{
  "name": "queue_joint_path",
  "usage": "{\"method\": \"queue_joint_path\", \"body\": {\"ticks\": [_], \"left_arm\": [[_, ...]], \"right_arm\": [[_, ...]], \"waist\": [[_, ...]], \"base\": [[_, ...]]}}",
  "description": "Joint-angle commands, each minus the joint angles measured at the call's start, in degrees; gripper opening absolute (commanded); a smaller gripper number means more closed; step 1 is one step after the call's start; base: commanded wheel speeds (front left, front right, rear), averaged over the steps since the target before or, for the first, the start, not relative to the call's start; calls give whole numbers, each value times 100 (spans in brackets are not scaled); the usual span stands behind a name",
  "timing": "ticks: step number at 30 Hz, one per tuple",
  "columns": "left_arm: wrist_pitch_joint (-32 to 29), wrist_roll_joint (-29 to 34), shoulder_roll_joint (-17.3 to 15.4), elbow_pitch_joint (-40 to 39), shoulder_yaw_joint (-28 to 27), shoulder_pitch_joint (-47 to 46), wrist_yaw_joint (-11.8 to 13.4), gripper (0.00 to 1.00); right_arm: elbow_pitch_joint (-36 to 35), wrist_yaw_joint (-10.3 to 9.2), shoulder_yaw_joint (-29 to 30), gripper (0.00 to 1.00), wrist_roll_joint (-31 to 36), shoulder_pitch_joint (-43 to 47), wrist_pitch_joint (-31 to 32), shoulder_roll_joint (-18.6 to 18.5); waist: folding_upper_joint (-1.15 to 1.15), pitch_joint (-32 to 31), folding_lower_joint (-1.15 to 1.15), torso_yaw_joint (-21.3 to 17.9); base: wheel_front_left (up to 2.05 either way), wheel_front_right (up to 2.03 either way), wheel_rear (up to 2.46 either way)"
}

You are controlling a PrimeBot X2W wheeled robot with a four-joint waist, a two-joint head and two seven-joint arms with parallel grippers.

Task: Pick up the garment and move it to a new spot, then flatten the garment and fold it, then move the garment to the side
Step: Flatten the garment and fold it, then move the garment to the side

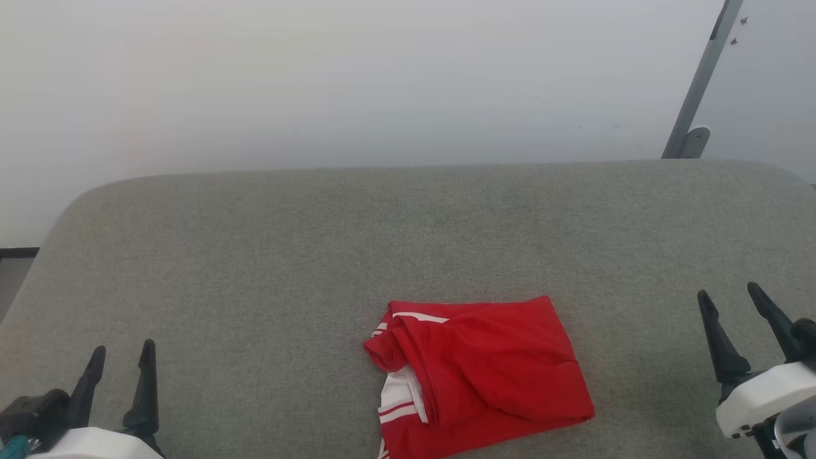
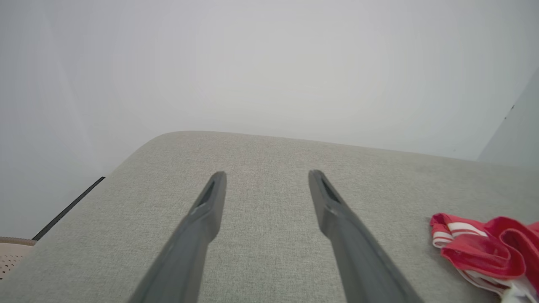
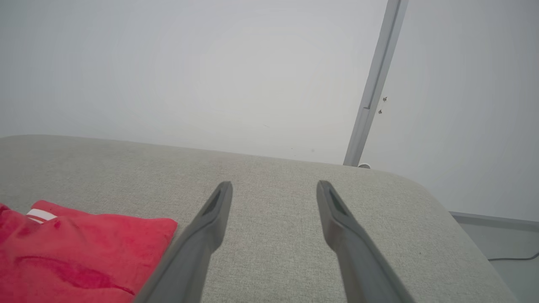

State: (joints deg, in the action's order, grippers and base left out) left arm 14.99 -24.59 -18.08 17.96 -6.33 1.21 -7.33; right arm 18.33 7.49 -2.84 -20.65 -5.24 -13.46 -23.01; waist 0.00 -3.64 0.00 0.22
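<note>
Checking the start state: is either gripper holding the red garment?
No, the garment lies on the grey surface, left gripper and right gripper open, apart from it.

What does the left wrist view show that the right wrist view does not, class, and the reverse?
Left wrist view, not the right: the open left gripper, a black strip at the wall's foot, a beige perforated object. Right wrist view, not the left: the open right gripper, a grey metal post, a cable on the floor. Both: the red garment on the grey padded surface, and a white wall.
</note>
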Motion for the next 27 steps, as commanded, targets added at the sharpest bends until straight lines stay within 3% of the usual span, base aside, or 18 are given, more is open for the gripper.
{"method": "queue_joint_path", "body": {"ticks": [1,27], "left_arm": [[22,51,1,-9,-31,81,-14,100],[22,30,21,20,32,-5,-15,100]], "right_arm": [[-25,0,24,100,28,34,-34,33],[6,0,-53,100,35,119,-58,235]], "waist": [[0,3,0,2],[0,65,0,137]], "base": [[0,0,0],[0,0,0]]}}
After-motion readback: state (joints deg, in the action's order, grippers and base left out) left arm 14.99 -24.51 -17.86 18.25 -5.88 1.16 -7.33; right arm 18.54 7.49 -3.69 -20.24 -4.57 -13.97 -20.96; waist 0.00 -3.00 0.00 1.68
